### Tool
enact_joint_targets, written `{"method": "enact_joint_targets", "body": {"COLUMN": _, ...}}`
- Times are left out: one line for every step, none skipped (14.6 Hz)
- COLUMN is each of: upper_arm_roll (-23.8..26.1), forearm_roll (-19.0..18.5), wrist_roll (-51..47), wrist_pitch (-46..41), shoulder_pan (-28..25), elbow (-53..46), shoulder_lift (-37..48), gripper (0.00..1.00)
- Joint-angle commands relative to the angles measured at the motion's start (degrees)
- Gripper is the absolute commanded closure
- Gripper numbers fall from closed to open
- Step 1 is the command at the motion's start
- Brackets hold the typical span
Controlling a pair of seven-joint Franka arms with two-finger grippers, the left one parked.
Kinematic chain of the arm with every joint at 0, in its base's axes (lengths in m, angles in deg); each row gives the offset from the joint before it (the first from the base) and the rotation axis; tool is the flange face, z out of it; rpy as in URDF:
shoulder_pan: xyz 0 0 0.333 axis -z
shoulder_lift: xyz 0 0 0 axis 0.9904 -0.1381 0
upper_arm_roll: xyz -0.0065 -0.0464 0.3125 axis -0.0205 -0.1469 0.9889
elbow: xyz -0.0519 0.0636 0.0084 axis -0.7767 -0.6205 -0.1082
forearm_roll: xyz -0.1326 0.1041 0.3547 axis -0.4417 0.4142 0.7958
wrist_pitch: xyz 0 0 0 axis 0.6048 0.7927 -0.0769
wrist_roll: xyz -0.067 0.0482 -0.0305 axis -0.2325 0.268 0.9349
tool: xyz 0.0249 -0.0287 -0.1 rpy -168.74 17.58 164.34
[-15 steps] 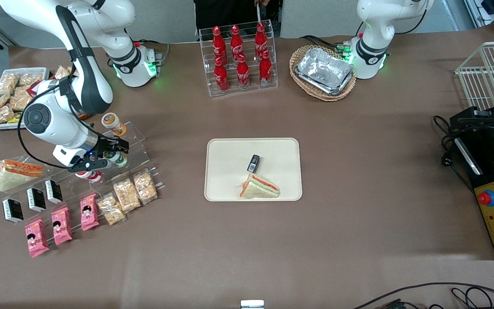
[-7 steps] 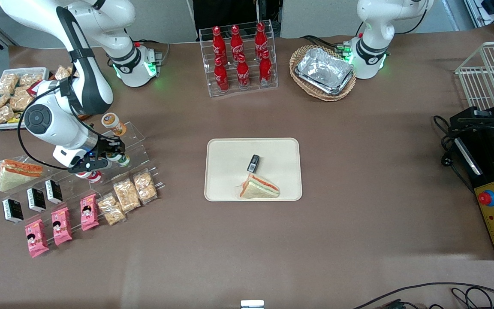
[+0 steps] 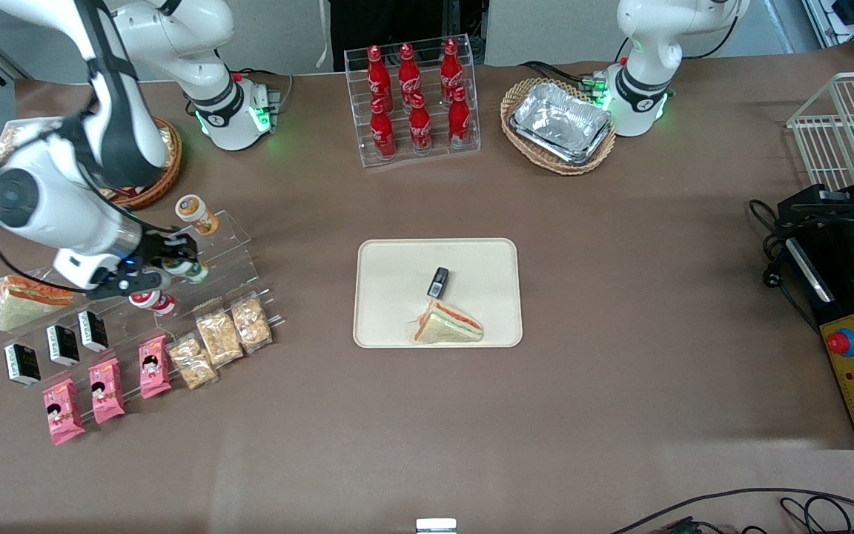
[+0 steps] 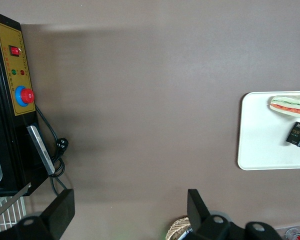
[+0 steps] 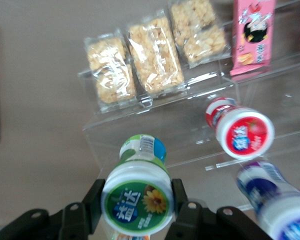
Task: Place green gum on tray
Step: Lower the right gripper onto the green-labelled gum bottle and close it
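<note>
The green gum (image 5: 137, 197), a small white canister with a green round lid, sits between my right gripper's two black fingers (image 5: 92, 200), which are shut on its sides. In the front view my gripper (image 3: 179, 265) holds the gum (image 3: 196, 272) over the clear acrylic stand (image 3: 238, 248), toward the working arm's end of the table. The cream-beige tray (image 3: 397, 297) lies at the table's middle, well apart from my gripper. It holds a wrapped sandwich (image 3: 448, 326) and a small black pack (image 3: 438, 282). The tray also shows in the left wrist view (image 4: 260, 135).
An orange-lidded canister (image 3: 194, 213) and a red-lidded one (image 3: 153, 301) rest on the stand; the red one (image 5: 242, 132) and a purple one (image 5: 270, 195) lie beside the gum. Snack bags (image 3: 223, 337), pink packs (image 3: 104, 386), a cola rack (image 3: 412, 104) and foil pans (image 3: 560, 122) stand around.
My arm has risen, uncovering a wicker basket. My gripper has shifted slightly the same way with the green gum in it.
</note>
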Motion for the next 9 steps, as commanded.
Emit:
{"method": "enact_joint_targets", "body": {"upper_arm_roll": -0.06, "forearm_roll": 0.16, "wrist_roll": 0.69, "wrist_pitch": -12.45, "shoulder_pan": 0.12, "elbow": -12.95, "shoulder_lift": -1.08, "gripper": 0.92}}
{"method": "enact_joint_targets", "body": {"upper_arm_roll": 0.02, "forearm_roll": 0.33, "wrist_roll": 0.60, "wrist_pitch": -15.00, "shoulder_pan": -0.05, "elbow": -15.85, "shoulder_lift": -1.08, "gripper": 0.92}}
{"method": "enact_joint_targets", "body": {"upper_arm_roll": 0.02, "forearm_roll": 0.42, "wrist_roll": 0.52, "wrist_pitch": -17.72, "shoulder_pan": -0.05, "elbow": -18.75, "shoulder_lift": -1.25, "gripper": 0.92}}
{"method": "enact_joint_targets", "body": {"upper_arm_roll": 0.11, "forearm_roll": 0.51, "wrist_roll": 0.43, "wrist_pitch": -20.36, "shoulder_pan": -0.05, "elbow": -21.74, "shoulder_lift": -1.86, "gripper": 0.92}}
{"method": "enact_joint_targets", "body": {"upper_arm_roll": 0.20, "forearm_roll": 0.60, "wrist_roll": 0.34, "wrist_pitch": -23.00, "shoulder_pan": -0.05, "elbow": -24.81, "shoulder_lift": -2.39, "gripper": 0.92}}
{"method": "enact_joint_targets", "body": {"upper_arm_roll": 0.29, "forearm_roll": 1.90, "wrist_roll": -0.01, "wrist_pitch": -25.29, "shoulder_pan": -0.14, "elbow": -27.28, "shoulder_lift": -2.92, "gripper": 0.92}}
{"method": "enact_joint_targets", "body": {"upper_arm_roll": 0.29, "forearm_roll": 3.92, "wrist_roll": -1.84, "wrist_pitch": -27.66, "shoulder_pan": -0.14, "elbow": -29.57, "shoulder_lift": -3.36, "gripper": 0.92}}
{"method": "enact_joint_targets", "body": {"upper_arm_roll": 0.46, "forearm_roll": 4.72, "wrist_roll": -4.29, "wrist_pitch": -29.68, "shoulder_pan": -0.23, "elbow": -31.16, "shoulder_lift": -3.71, "gripper": 0.92}}
{"method": "enact_joint_targets", "body": {"upper_arm_roll": 1.68, "forearm_roll": 5.17, "wrist_roll": -6.84, "wrist_pitch": -30.75, "shoulder_pan": -0.92, "elbow": -32.39, "shoulder_lift": -3.72, "gripper": 0.92}}
